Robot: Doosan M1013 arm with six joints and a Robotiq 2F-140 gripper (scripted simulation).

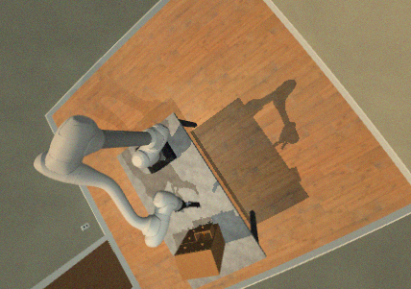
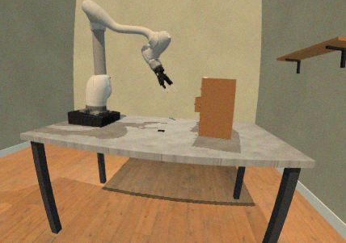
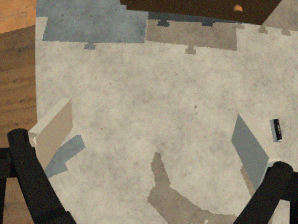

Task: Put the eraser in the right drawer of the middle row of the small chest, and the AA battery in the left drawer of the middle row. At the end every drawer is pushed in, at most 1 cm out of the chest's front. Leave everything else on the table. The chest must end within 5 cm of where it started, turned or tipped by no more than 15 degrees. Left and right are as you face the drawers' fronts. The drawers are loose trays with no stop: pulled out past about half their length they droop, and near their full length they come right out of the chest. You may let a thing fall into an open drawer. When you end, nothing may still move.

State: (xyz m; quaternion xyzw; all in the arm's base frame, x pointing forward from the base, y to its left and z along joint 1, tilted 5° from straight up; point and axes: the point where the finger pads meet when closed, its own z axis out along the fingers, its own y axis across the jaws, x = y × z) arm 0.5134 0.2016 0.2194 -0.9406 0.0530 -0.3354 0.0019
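My gripper (image 1: 197, 204) (image 2: 170, 90) (image 3: 153, 120) is open and empty. It hangs tilted, high above the table in front of the chest (image 1: 198, 265) (image 2: 218, 108) (image 3: 200, 7). A small dark thing (image 2: 161, 131) (image 3: 277, 130), by its shape the AA battery, lies on the table; in the wrist view it is right of the right finger. In the top view the arm hides it. The middle row's left drawer (image 2: 197, 105) stands partly out of the chest's front. Its inside is too small to make out. I cannot make out the eraser in any view.
The chest stands on the table (image 1: 250, 258) (image 2: 275, 148) (image 3: 125, 90), its drawer fronts towards the arm's black base (image 2: 93, 118). The table's long edge shows at the left in the wrist view. A wall shelf (image 2: 315, 49) is at the right in the exterior view.
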